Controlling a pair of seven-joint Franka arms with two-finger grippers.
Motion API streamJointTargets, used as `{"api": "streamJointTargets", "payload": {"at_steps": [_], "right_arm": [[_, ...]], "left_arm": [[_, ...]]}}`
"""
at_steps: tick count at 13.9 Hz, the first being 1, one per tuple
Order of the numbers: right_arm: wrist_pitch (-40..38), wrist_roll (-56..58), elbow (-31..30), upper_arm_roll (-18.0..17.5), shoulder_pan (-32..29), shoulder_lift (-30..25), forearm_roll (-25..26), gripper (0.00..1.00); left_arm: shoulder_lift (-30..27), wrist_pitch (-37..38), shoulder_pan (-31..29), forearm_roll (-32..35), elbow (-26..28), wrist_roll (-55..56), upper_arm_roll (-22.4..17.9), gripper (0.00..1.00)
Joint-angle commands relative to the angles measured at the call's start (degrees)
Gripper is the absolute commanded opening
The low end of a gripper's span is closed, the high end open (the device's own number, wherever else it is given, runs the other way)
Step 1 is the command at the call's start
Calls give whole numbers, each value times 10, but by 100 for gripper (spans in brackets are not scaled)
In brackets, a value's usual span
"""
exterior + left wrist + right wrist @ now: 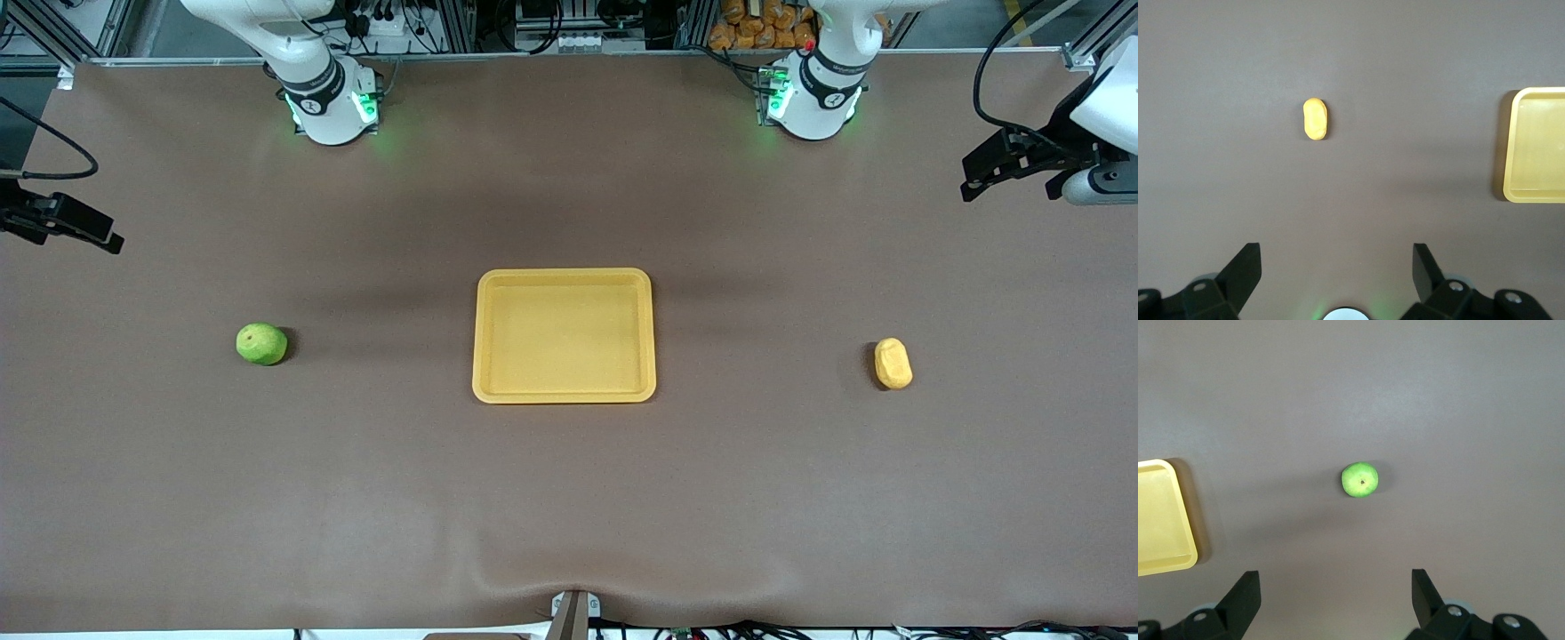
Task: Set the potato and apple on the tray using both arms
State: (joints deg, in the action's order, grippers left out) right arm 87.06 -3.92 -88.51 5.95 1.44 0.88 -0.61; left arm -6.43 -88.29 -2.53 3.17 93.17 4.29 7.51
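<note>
The counter (569,498) is covered by a brown mat and carries three items.

The tray (564,335) lies flat at the middle of the counter, roughly midway between the two arm bases and the counter's edge nearest the front camera. Nothing lies in it.

The apple (261,344) rests on the counter toward the right arm's end, well apart from the tray and level with the tray's middle. In the right wrist view its stem dimple faces up toward the camera.

The potato (893,363) rests on the counter toward the left arm's end, well apart from the tray, slightly nearer the front camera than the apple. Its long axis runs roughly from the base edge toward the front camera's edge.

The left pincer (1337,268) hangs in the air over the left arm's end of the counter, close to the counter's end edge. Its fingers (1245,267) are spread wide and hold nothing. The potato and one end of the tray show below it in the left wrist view.

The right pincer (1335,593) hangs in the air over the right arm's end of the counter, close to that end edge. Its fingers (1243,595) are spread wide and hold nothing. The apple and a corner of the tray show below it in the right wrist view.
</note>
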Motion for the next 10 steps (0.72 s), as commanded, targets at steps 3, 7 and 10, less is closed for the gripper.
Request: {"api": "streamJointTargets", "payload": {"at_steps": [3, 7, 10], "right_arm": [[-9, 6, 13, -1, -1, 8, 6, 100], [-9, 7, 12, -1, -2, 8, 6, 100], [-8, 8, 12, 0, -3, 9, 6, 100]], "left_arm": [[-2, 11, 0, -11, -10, -10, -2, 100], [4, 11, 0, -11, -21, -8, -1, 100], [4, 12, -1, -12, -21, -10, -2, 100]]}}
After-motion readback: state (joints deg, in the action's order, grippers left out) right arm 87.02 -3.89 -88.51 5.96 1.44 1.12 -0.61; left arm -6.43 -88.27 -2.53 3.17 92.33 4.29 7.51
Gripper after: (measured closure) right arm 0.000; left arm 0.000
